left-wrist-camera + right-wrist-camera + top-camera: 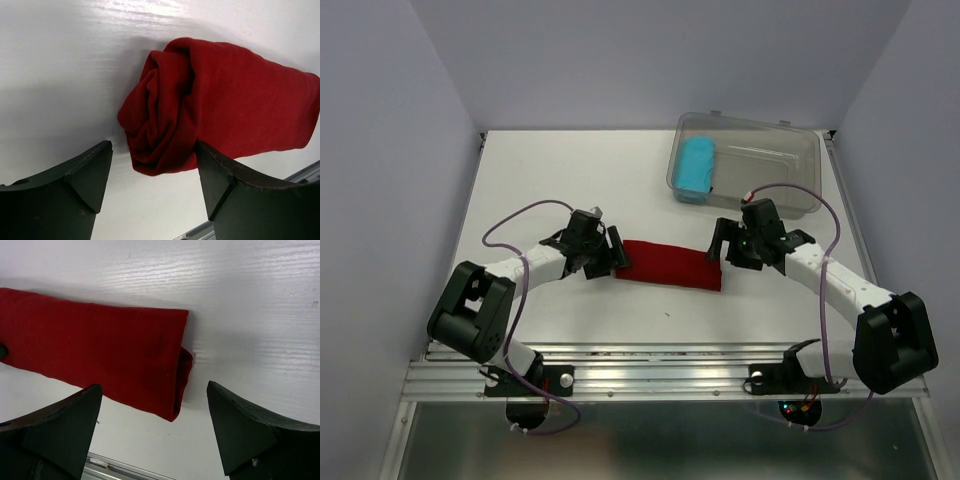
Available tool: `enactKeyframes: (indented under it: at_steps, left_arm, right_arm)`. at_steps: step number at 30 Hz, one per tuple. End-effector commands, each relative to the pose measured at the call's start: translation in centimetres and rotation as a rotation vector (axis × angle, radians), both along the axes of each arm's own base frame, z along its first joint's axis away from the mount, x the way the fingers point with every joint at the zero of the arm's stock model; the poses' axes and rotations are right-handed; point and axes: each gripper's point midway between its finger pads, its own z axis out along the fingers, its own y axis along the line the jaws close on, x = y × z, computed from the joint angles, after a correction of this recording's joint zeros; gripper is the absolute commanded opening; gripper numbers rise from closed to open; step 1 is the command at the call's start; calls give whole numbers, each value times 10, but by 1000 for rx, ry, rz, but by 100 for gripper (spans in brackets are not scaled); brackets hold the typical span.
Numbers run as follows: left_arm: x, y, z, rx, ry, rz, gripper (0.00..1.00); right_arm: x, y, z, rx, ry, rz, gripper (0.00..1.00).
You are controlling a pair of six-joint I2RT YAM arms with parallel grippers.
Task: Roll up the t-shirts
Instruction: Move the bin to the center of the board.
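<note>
Red t-shirt roll (668, 265) beside left end effector (614, 254)

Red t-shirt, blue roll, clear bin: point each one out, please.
red t-shirt (670, 265), top external view, middle of the rolled cloth.
blue roll (696, 168), top external view, centre of the roll.
clear bin (770, 175), top external view, bare floor right of the roll.

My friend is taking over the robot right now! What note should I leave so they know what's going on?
Left gripper: open, at the left end of the dark red shirt, holding nothing.
Right gripper: open, at its right end, holding nothing.
Dark red shirt: rolled up, lying on the table between the arms.
Cyan shirt: rolled, inside the clear bin, far right.
Done: both shirts look rolled.
To do: probably move the red roll into the bin.
</note>
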Motion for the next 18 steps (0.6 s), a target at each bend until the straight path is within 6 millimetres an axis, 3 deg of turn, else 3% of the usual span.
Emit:
enactKeyframes:
  at_steps: [1,7,11,14,17,18]
  left_arm:
    - [11,-11,4,-29,-68,-49,78]
    - [13,-16,-16,-28,-26,-65,70]
    - [12,-22,-20,-56,-12,-74,50]
    - [11,-23,-20,-60,-9,-78,22]
    - [10,-25,-20,-64,-3,-90,0]
    - [10,-25,-20,-65,-2,-91,0]
  right_arm:
    - [8,11,13,74,-48,5,91]
    - [0,9,-12,71,13,-29,88]
    - [-4,6,-27,68,41,-55,84]
    - [-7,6,-36,78,59,-85,82]
    - [-10,4,-42,101,77,-122,82]
    - [-13,3,-44,104,86,-130,82]
